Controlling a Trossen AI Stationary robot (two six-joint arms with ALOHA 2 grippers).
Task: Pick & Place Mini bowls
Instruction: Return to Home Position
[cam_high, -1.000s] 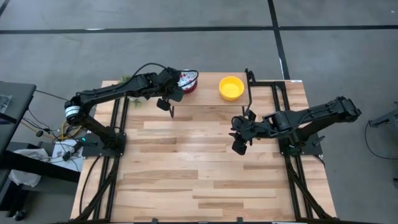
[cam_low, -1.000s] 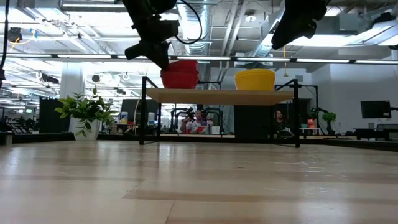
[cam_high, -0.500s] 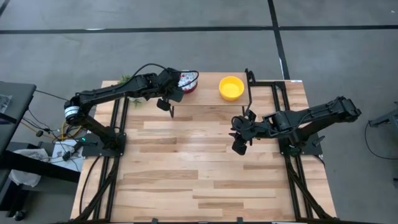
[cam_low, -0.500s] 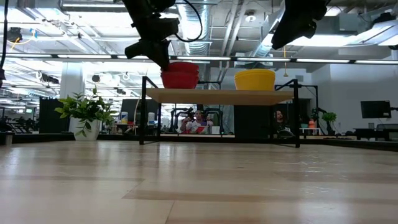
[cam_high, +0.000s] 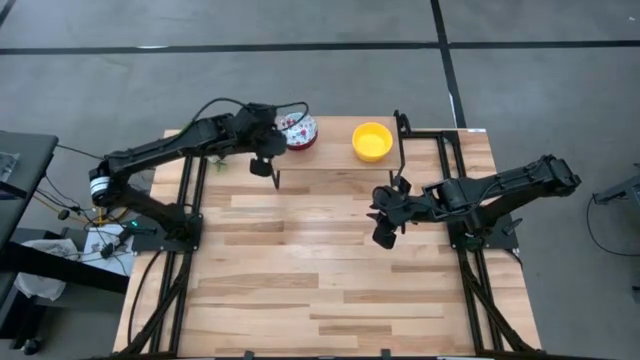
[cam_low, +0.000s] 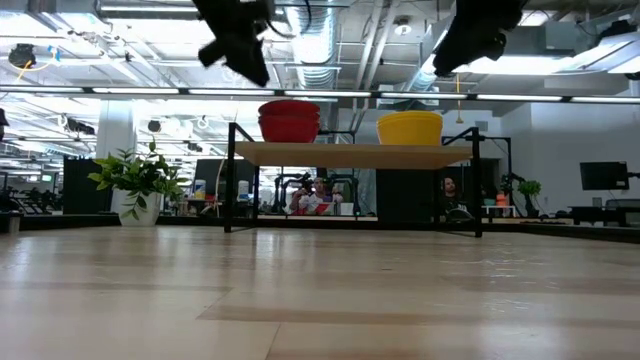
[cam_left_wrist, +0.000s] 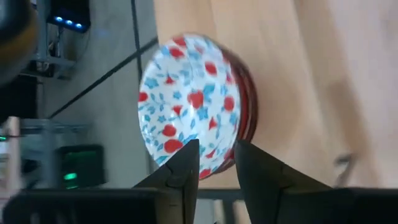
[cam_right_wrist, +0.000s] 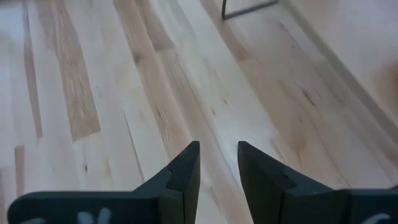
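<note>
left gripper (cam_high: 271, 176) upper centre, jaws slightly apart, empty | right gripper (cam_high: 385, 235) centre-right, likewise | round floral bowls (cam_high: 297, 131) stacked on wooden shelf (cam_high: 331, 152)

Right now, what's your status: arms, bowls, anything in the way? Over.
Left end effector open, empty, raised beside printed bowl stack. Right end effector open, empty, over the table. Stack and yellow bowl on shelf. Nothing seen blocking.

text: none legible | labels: none | brands: none | numbers: none | signs: none
</note>
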